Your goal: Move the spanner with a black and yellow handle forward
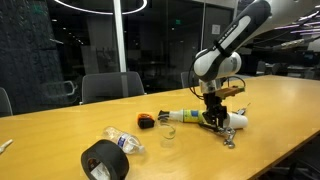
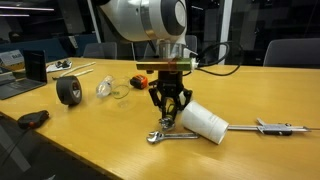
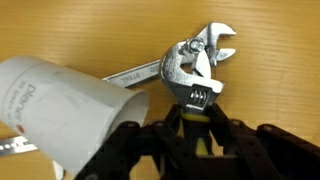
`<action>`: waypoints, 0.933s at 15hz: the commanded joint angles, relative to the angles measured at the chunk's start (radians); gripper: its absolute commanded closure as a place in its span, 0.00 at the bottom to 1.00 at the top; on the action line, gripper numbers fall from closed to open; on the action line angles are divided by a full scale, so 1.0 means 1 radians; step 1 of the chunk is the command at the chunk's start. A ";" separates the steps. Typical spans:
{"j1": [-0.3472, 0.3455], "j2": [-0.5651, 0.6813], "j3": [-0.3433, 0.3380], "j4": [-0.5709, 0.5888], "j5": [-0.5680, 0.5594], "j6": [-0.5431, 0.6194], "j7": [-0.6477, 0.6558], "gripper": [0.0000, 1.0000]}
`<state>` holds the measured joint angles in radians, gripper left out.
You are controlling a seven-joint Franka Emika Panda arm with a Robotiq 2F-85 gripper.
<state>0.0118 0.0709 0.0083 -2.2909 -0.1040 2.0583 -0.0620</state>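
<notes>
My gripper point(image 3: 190, 135) is shut on the spanner's black and yellow handle. The spanner's silvery adjustable head point(image 3: 195, 75) sticks out beyond the fingers. In the wrist view it lies over an all-silver wrench point(image 3: 135, 72) on the table. In both exterior views the gripper point(image 2: 168, 112) point(image 1: 212, 116) points down at the wooden table with the spanner point(image 2: 166, 123) low in its fingers. I cannot tell whether the spanner touches the table. A white paper cup point(image 3: 60, 110) lies on its side right beside the gripper.
The white cup point(image 2: 206, 122) and the silver wrench point(image 2: 178, 136) lie by the gripper, and another metal tool point(image 2: 275, 127) lies beyond the cup. A yellow-green and white tube point(image 1: 185, 115), a tape measure point(image 1: 147, 121), a crushed bottle point(image 1: 125, 140) and a black tape roll point(image 1: 105, 160) lie further along the table.
</notes>
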 commanded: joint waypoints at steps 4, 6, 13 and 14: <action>-0.031 -0.140 -0.037 0.036 -0.136 -0.169 0.139 0.85; -0.057 -0.198 -0.056 0.027 -0.166 -0.161 0.183 0.85; -0.191 -0.367 -0.118 -0.014 -0.298 -0.136 0.360 0.85; -0.209 -0.378 -0.124 -0.025 -0.310 -0.132 0.386 0.85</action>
<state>-0.1532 -0.2349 -0.1073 -2.2746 -0.3572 1.9242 0.2335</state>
